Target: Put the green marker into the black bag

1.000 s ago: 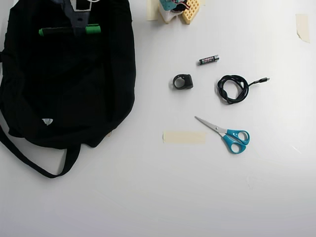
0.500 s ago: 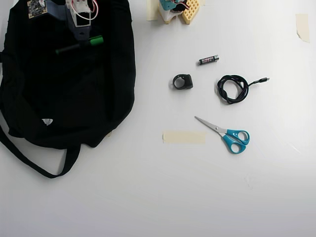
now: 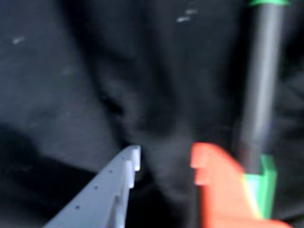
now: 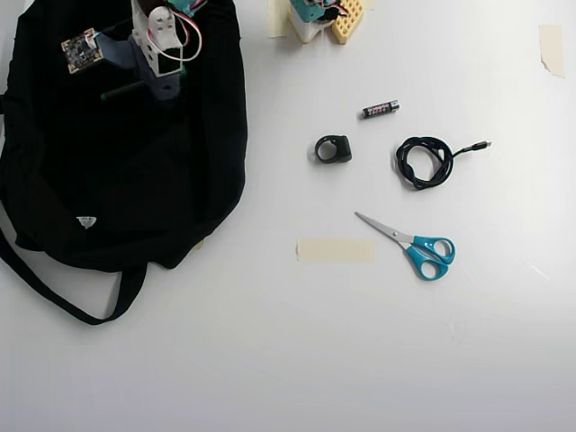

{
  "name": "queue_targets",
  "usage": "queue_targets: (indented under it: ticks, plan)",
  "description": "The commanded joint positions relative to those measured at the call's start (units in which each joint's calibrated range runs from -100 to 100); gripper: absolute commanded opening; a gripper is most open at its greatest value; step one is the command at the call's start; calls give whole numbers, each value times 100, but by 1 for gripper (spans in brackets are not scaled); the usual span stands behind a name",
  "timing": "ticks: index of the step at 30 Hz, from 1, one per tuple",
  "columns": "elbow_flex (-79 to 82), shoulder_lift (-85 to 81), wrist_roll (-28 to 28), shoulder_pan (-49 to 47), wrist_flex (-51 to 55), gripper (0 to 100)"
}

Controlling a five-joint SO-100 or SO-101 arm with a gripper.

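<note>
1. Overhead view, far left: black bag (image 4: 117, 189) lies flat on white table (image 4: 297, 360), straps trailing toward lower left, small white label on the fabric well below the gripper.
2. Arm sits over the bag's upper part; gripper (image 4: 164, 90) pts down at the fabric. Fingertips hidden under the wrist in this view.
3. Green marker (image 4: 117, 91) pokes out just left of the gripper, on the bag; only its small green end and a bit of barrel show, rest is under the arm.
4. Wrist view (blurry): gripper (image 3: 166, 164) jaws apart, nothing between them but black fabric (image 3: 95, 71). Grey finger on left, orange finger on right.
5. Marker (image 3: 260, 95) lies just outside the orange finger, to its right, barrel running up the frame, green cap low beside that finger. Touching or not: can't tell.
6. Overhead view, well right of the gripper, all on the table: black ring-shaped piece (image 4: 333, 148), battery (image 4: 381, 109), coiled cable (image 4: 430, 160), tape strip (image 4: 335, 249), teal-handled scissors (image 4: 412, 245).
</note>
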Motion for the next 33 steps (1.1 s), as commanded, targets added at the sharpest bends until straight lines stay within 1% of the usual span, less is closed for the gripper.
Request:
queue_targets:
  ticks: [1, 2, 5, 7, 11, 13, 15, 22, 26, 27, 33]
  plan:
    - [-71, -428, -21, -544, 21, 6]
    - [-17, -643, -26, -671, 38, 2]
    - [19, -1465, -31, -1352, 675, 2]
    - [19, -1639, -31, -1935, 856, 2]
    - [19, -1689, -37, -3199, 865, 2]
    - [127, -2104, -120, -3581, 865, 2]
    - [783, -2884, -131, -3940, 865, 2]
    - [1816, -3805, -136, -4306, 598, 2]
    - [2715, -4635, -419, -4381, 55, 2]
    - [2759, -4668, -430, -4381, 29, 2]
    - [4368, -5955, -592, -4561, -918, 2]
